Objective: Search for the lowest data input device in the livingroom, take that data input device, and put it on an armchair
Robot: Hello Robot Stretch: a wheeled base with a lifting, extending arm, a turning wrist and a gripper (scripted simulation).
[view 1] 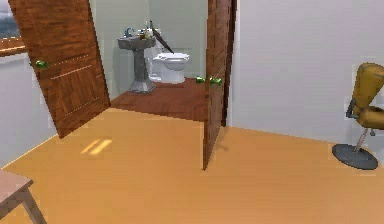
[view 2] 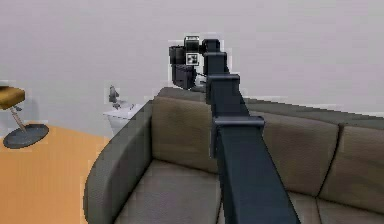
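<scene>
My arm [view 2: 235, 140] rises as a dark bar over a grey-brown sofa [view 2: 170, 150]. Its gripper [view 2: 177, 55] stands at the far end, by the white marker squares, against the pale wall above the sofa's back. I cannot make out its far end, so I cannot tell whether it holds anything. A small grey thing [view 2: 113, 95] stands on a white surface [view 2: 122, 115] just past the sofa's left arm; what it is cannot be told. A yellow swivel chair [view 1: 368, 95] on a round grey base stands at the forward view's right edge, and the yellow swivel chair [view 2: 12, 100] recurs at the arm side view's left.
Ahead, two brown doors [view 1: 60, 60] [view 1: 215, 80] stand open on a bathroom with a white toilet [view 1: 168, 66] and a sink [view 1: 135, 45]. Orange wood floor [view 1: 150, 165] lies between. A table corner [view 1: 15, 195] juts in at the bottom left.
</scene>
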